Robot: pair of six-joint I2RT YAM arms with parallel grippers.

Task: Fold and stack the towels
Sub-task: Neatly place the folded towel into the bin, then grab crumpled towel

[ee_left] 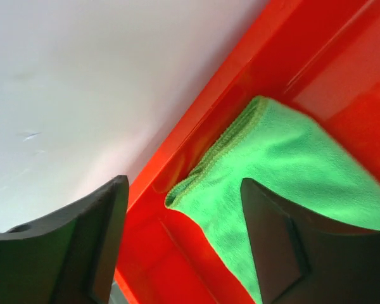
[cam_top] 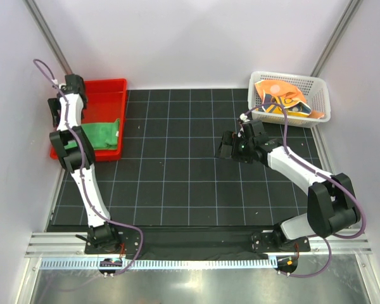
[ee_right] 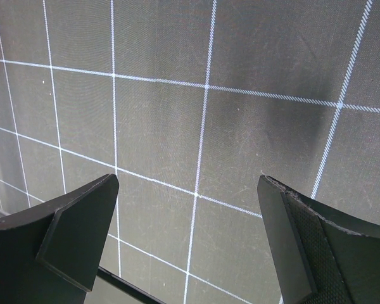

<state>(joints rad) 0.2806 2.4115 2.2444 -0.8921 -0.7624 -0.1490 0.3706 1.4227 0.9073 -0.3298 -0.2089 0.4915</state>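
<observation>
The left gripper (ee_left: 185,183) is spread over the towel (ee_left: 285,164), the right gripper (ee_right: 189,180) spread above the mat (ee_right: 177,95). A finger might snag and unfold the towel.

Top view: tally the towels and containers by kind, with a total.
Green towel: 1
Orange-toned towels, bunched together: apparently 2
Red tray: 1
White mesh basket: 1
Total: 5
</observation>
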